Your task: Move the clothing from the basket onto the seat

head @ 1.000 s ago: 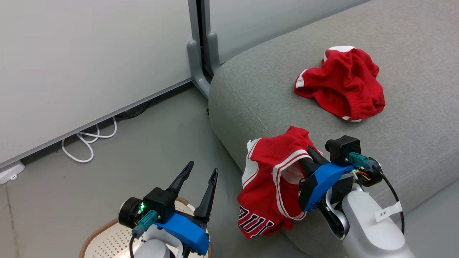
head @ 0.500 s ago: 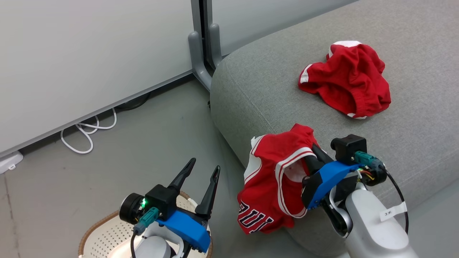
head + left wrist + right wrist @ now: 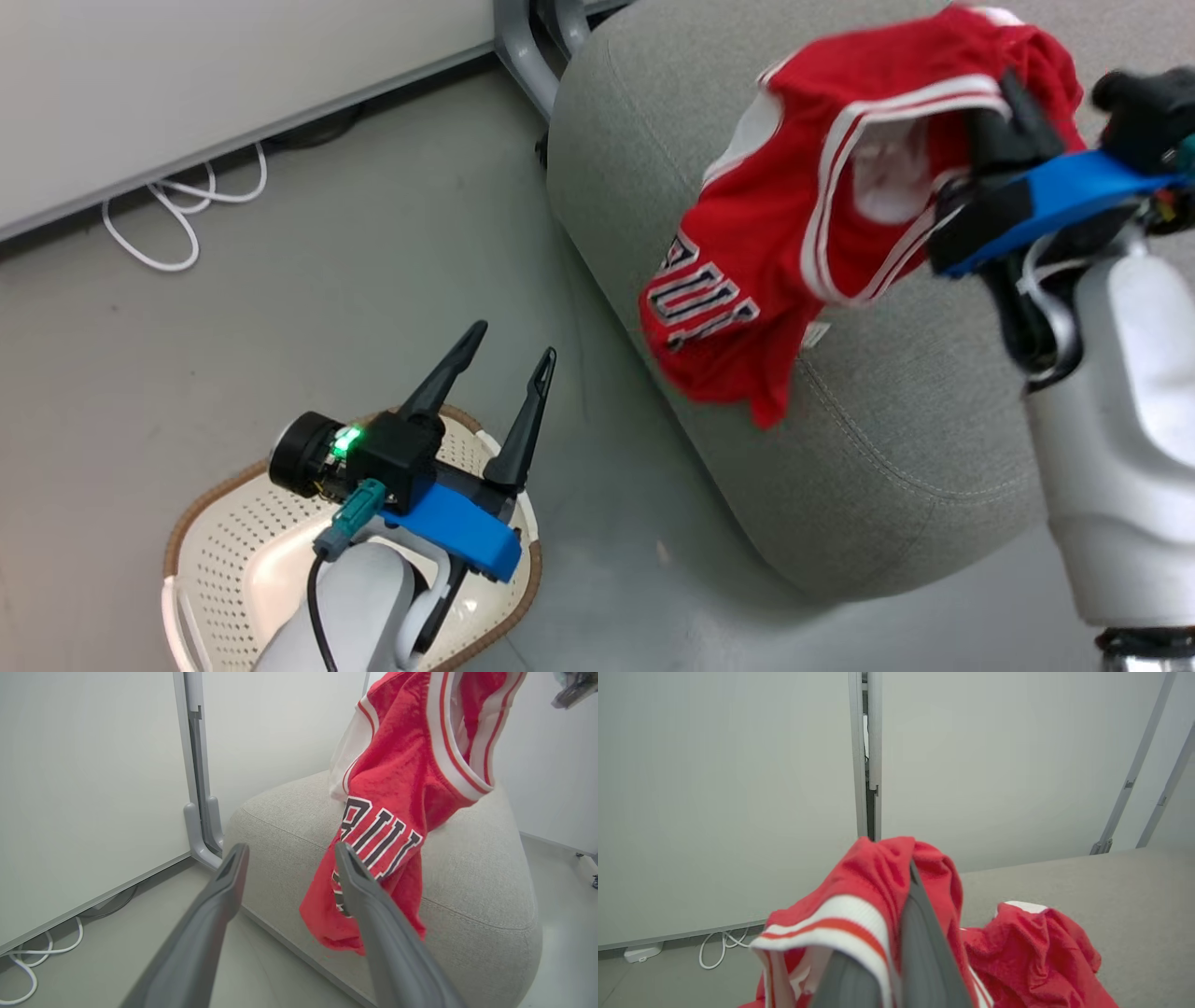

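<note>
The head view has tipped down since a moment ago, so more of the basket (image 3: 201,504) shows at the lower left. That is the camera shifting, not the things.

The real change is the jersey (image 3: 775,243): half a second back it hung low in front of the seat's (image 3: 887,448) near corner, and now it's higher up. It hangs from the right gripper (image 3: 1013,103), whose fingers are pinched together on the striped trim. The lettered hem dangles by the corner's rounded edge; I cannot tell whether it touches the fabric.

The left gripper (image 3: 513,341) has moved only a little. It hovers over the basket as before, fingers spread wide with nothing between them.

The right wrist view shows the shorts (image 3: 1031,947) crumpled on the seat's top, just beyond the raised jersey.
</note>
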Controlling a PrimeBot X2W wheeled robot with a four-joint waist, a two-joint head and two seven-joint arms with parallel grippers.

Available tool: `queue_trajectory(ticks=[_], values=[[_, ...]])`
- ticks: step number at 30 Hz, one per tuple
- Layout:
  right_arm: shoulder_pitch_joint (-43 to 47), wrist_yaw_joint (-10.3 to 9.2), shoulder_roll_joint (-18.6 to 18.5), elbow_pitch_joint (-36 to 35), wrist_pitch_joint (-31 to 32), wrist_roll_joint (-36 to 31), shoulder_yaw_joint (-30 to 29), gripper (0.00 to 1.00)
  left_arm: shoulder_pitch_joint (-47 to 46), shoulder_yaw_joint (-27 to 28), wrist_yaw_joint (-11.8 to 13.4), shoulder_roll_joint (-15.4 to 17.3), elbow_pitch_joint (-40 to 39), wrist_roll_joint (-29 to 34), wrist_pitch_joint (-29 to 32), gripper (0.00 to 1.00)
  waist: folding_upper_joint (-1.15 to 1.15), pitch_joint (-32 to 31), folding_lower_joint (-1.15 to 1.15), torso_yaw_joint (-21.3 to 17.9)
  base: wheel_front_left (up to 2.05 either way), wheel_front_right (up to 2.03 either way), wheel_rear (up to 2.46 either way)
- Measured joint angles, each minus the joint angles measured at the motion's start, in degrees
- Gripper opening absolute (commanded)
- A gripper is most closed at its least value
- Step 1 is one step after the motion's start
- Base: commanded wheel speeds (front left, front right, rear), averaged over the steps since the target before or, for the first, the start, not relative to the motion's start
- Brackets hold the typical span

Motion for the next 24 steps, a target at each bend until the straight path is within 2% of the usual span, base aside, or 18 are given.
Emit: queue_trajectory(ticks=[8,15,19,24], values=[[-10.7,0.0,-4.6,-7.9,6.2,0.6,-11.1,0.0,-2.6,1.2,0.0,2.1,-4.4,2.2,0.0,1.0,0.0,8.2,0.0,-0.2,0.0,0.0,0.0],[-18.8,0.0,-10.9,-12.4,11.3,-0.4,-19.7,0.0,-5.3,0.4,0.0,5.5,-8.7,3.6,0.0,1.0,0.0,15.8,0.0,-0.6,0.0,0.0,0.0],[-22.1,0.0,-14.2,-12.7,12.1,-0.7,-23.9,0.0,-6.9,0.2,0.0,7.8,-11.1,4.2,0.0,1.0,0.0,20.0,0.0,-0.6,0.0,0.0,0.0],[-21.3,0.0,-14.8,-8.6,10.4,-0.6,-27.2,0.0,-8.1,0.3,0.0,9.7,-13.6,4.8,0.0,1.0,0.0,24.7,0.0,-0.5,0.0,0.0,0.0]])
